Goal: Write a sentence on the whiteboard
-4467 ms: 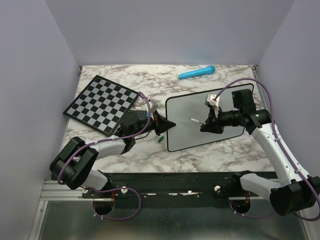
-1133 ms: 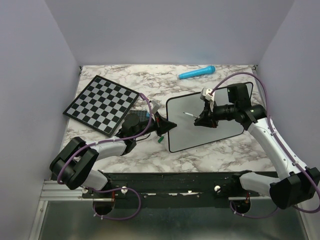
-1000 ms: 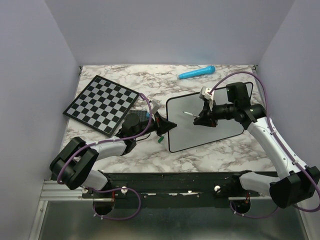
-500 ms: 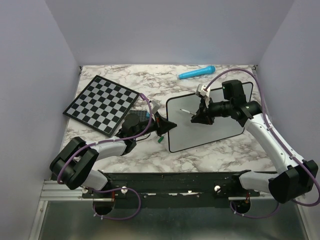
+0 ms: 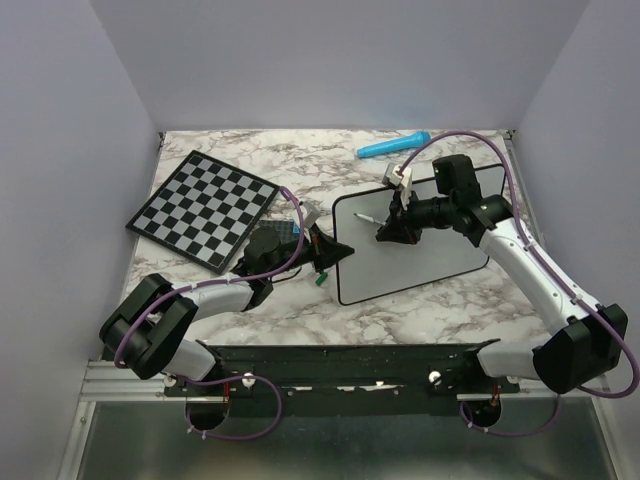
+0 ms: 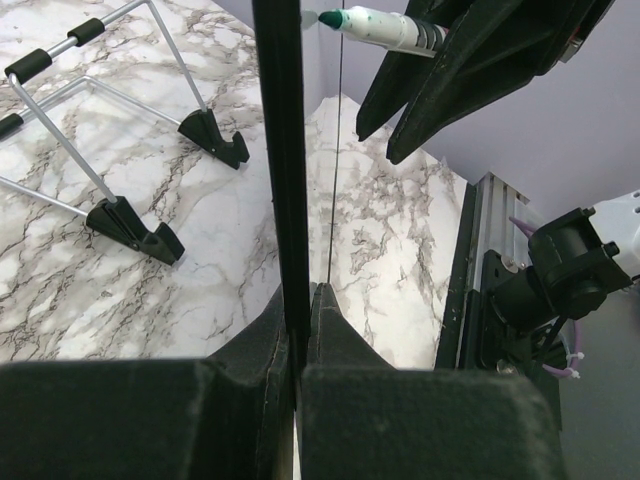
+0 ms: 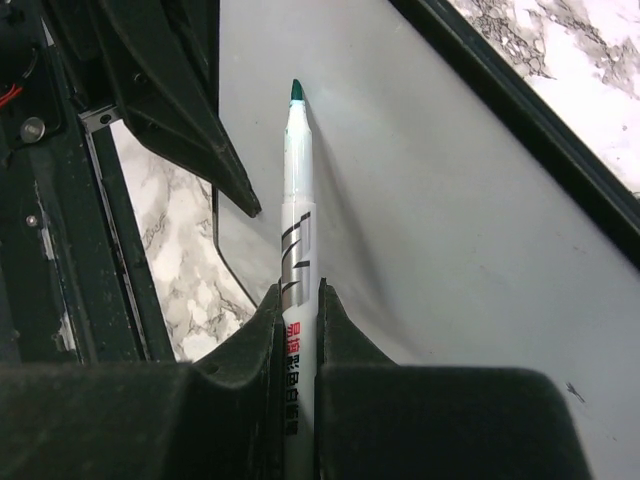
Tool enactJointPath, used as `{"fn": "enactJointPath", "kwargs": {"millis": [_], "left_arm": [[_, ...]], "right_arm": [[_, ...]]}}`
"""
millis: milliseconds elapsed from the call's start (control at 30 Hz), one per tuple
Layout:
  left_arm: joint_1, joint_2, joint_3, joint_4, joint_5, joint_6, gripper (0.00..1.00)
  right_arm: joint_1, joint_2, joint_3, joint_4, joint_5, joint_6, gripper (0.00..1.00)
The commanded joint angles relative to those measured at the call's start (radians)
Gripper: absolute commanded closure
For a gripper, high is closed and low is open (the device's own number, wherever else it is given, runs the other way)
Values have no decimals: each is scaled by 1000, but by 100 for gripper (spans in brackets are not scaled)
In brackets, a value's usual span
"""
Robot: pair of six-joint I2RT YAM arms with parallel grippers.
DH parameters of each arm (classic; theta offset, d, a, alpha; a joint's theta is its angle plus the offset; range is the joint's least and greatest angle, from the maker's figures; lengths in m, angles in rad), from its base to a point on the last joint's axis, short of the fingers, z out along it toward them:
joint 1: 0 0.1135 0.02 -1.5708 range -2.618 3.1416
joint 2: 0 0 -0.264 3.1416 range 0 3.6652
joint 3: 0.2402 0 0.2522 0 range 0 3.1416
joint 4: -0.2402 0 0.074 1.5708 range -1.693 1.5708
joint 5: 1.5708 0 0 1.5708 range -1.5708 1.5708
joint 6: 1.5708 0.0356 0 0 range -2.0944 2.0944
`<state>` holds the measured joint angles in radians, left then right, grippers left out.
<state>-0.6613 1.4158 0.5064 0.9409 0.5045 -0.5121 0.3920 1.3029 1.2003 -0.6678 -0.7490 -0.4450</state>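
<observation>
The whiteboard [image 5: 430,265] is held up right of centre above the marble table, and no sentence shows on its white face [image 7: 460,210]. My left gripper [image 5: 335,252] is shut on the black frame of its left edge [image 6: 282,150]. My right gripper [image 5: 392,231] hovers over the board's upper left part, shut on a white marker [image 7: 298,250]. The marker's teal tip [image 7: 296,90] points towards the left edge, close to the surface; I cannot tell whether it touches. The left wrist view shows that marker [image 6: 385,27] near the frame's top.
A black-and-white chessboard [image 5: 203,208] lies at the left. A blue pen-like object [image 5: 393,146] rests at the back. A small green cap [image 5: 319,279] sits beside the left gripper. Wire legs with black feet [image 6: 130,225] stand on the marble by the board's edge.
My right gripper has carried the marker up and to the left across the board, towards its far left corner. The left arm and the board have stayed put.
</observation>
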Motion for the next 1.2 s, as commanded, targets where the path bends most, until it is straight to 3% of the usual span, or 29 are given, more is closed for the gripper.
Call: {"fn": "enactJointPath", "kwargs": {"millis": [0, 867, 1167], "left_arm": [[-1, 15, 0, -37, -60, 98, 100], [-4, 14, 0, -47, -60, 107, 100], [-4, 25, 4, -42, -57, 106, 100]], "right_arm": [[8, 9, 27, 24, 39, 23, 100], [-53, -65, -39, 28, 160, 42, 99], [-50, -50, -15, -22, 21, -24, 99]]}}
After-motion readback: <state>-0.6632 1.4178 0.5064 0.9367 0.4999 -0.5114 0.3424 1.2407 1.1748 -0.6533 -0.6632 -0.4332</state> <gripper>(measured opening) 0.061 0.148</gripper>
